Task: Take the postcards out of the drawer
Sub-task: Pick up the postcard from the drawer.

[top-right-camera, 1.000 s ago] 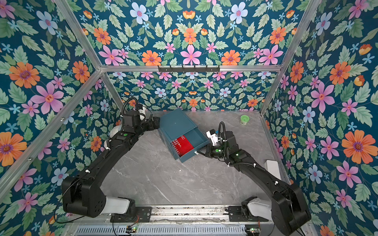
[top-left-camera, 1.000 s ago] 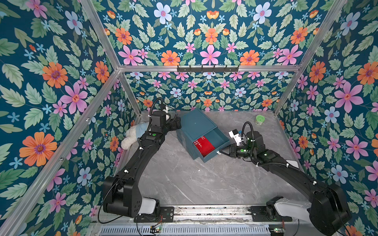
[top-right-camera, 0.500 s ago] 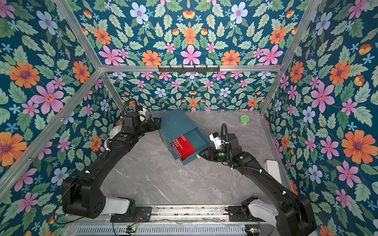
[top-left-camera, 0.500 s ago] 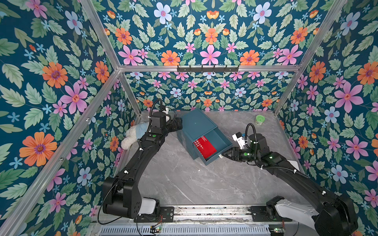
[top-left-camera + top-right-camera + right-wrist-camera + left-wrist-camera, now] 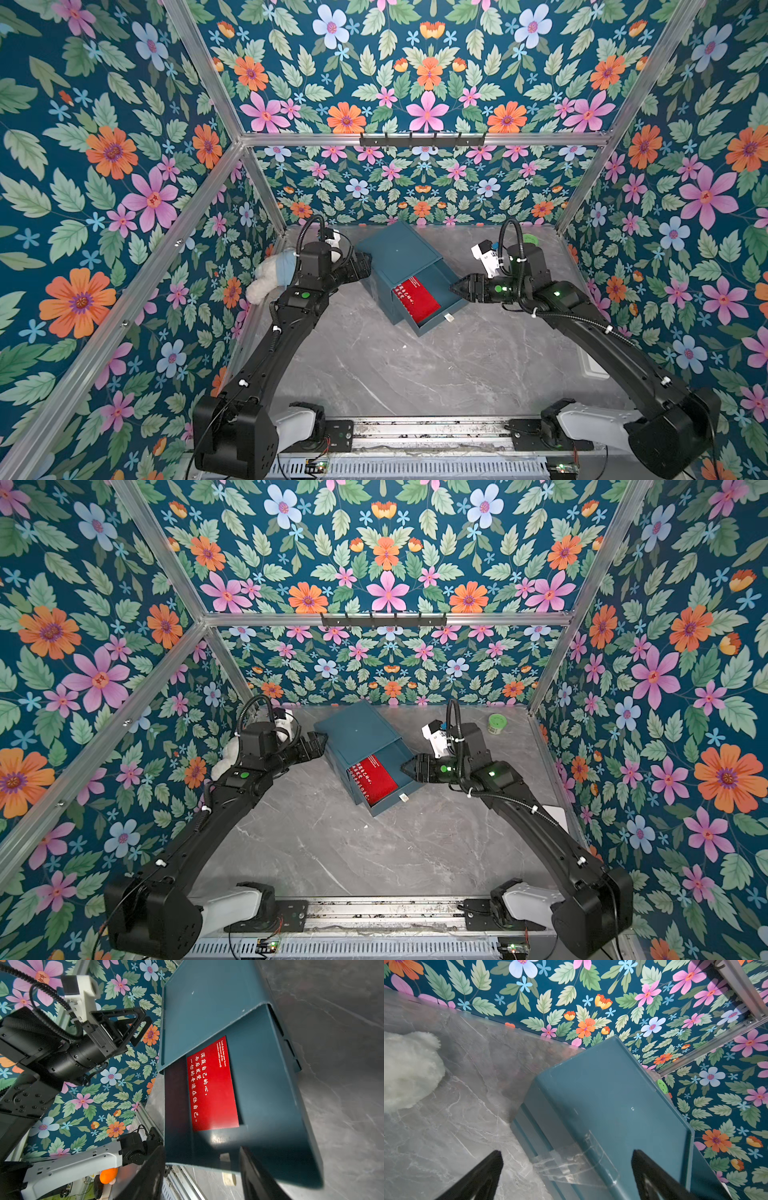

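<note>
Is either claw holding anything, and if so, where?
Nothing is held. The left gripper gapes open beside the teal box-shaped cabinet; the right gripper is open beside its pulled-out drawer, the red rectangular postcard lying untouched inside.

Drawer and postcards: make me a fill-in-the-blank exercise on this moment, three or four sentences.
The drawer of the blue box is pulled ___.
The top postcard in it is ___ with white lettering.
The right hand faces the drawer, jaws ___.
The plush toy by the wall is mostly ___.
Missing: out, red, open, white.
</note>
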### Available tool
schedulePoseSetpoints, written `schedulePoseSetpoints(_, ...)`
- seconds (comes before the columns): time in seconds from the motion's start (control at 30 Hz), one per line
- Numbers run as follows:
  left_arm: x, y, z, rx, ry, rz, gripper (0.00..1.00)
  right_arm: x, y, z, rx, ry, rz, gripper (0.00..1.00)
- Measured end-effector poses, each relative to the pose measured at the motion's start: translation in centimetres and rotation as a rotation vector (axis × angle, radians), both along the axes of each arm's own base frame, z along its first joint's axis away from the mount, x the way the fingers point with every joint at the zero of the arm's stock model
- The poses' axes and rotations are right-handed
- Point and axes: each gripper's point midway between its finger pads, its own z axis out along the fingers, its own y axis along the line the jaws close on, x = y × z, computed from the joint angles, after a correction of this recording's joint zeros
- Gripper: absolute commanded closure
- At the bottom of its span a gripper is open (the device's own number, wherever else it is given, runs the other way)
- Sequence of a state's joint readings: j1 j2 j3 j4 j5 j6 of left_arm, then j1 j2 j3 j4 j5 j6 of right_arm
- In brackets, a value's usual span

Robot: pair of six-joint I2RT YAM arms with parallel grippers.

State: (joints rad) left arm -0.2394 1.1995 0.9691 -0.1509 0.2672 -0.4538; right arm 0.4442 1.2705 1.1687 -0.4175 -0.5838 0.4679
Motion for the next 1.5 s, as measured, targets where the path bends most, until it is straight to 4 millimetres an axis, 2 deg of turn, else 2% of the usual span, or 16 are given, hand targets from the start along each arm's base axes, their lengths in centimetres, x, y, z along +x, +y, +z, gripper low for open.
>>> schedulePoseSetpoints(0.13, -1.5, -1.0, -1.7, -0.048, 0.053, -0.044, 0.00, 1.6, 1.1, 0.3, -0.020, -0.010, 0.017, 0.39)
schedulePoseSetpoints(0.33, -3.2, -2.6, -3.4, -0.157, 0.085, -0.085, 0.00, 2.2, 3.6, -0.4, -0.073, -0.014, 0.075, 0.38)
schedulePoseSetpoints(0.6, -2.4, -3.6, -2.6, -0.232, 0.037, -0.099, 0.00, 2.2, 5.1, -3.3, -0.200, -0.018, 0.121, 0.37)
schedulePoseSetpoints(1.1, -1.0, -3.6, -2.9, -0.247, 0.032, -0.071, 0.00, 4.2, 5.3, -7.3, -0.408, -0.048, 0.148, 0.34)
schedulePoseSetpoints(1.2, -1.0, -3.6, -3.0, -0.247, 0.033, -0.067, 0.00, 4.3, 5.5, -8.8, -0.449, -0.035, 0.167, 0.32)
schedulePoseSetpoints(1.5, -1.0, -3.5, -3.2, -0.245, 0.036, -0.063, 0.00, 4.5, 7.2, -9.1, -0.461, -0.075, 0.204, 0.32)
